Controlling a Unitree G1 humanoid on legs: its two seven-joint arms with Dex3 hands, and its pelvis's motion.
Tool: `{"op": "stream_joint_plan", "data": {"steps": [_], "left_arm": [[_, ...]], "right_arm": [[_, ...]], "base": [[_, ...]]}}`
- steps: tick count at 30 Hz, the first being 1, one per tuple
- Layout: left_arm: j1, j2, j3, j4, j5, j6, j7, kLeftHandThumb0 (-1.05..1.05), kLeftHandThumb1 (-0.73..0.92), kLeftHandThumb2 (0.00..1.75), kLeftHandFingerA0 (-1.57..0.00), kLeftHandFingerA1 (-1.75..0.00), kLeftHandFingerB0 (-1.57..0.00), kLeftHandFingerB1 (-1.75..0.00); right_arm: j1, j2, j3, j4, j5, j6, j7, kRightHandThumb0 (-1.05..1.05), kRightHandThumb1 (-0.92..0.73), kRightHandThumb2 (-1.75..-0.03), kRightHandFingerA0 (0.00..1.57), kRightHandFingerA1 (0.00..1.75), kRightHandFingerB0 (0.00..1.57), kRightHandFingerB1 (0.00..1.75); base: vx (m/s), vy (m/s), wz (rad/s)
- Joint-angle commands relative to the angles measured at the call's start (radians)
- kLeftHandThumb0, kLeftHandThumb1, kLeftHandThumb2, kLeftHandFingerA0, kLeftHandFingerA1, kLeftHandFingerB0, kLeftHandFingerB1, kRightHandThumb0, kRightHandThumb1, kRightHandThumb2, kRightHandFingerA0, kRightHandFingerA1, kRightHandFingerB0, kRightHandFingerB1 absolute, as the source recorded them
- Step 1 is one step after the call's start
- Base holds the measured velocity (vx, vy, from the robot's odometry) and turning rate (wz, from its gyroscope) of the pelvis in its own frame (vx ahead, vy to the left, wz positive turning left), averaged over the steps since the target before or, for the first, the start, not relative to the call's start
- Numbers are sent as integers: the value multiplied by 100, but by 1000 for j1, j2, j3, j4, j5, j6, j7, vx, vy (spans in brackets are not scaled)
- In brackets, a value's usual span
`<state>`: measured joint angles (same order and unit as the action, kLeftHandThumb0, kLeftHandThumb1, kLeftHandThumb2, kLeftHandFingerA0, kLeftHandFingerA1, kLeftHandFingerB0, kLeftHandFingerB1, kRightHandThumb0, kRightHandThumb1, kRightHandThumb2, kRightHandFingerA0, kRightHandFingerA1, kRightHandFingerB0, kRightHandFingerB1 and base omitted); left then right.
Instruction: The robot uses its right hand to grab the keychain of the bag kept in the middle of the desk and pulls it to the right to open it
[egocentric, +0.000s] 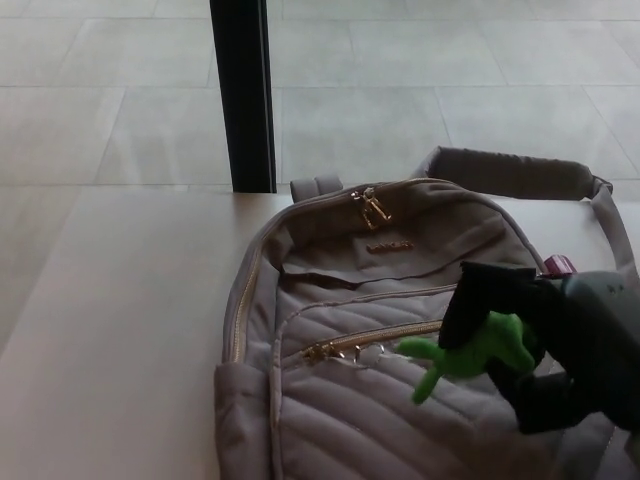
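The robot's black right hand (520, 345) has its fingers clamped on the green plush keychain (470, 352) of the grey quilted fabric backpack (380, 330) lying mid-tabletop; its gold front zip (375, 340) looks barely opened.

single head view, looking down and forward from above the desk (120, 330). close in on the bag (380, 300), its lower edge cut off at the bottom. tiled floor (450, 90) and dark post (243, 95) beyond.
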<state>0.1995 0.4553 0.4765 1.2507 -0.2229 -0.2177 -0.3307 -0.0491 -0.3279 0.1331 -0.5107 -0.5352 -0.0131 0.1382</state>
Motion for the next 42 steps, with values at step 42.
{"op": "stream_joint_plan", "data": {"steps": [42], "left_arm": [[16, 11, 34, 8, -31, 8, -16, -87, 92, 74, -50, -52, -44, -38]], "right_arm": [[-215, -285, -153, 487, -130, -130, -136, -16, -45, -108, 90, 175, 66, 169]], "base": [[0, 0, 0]]}}
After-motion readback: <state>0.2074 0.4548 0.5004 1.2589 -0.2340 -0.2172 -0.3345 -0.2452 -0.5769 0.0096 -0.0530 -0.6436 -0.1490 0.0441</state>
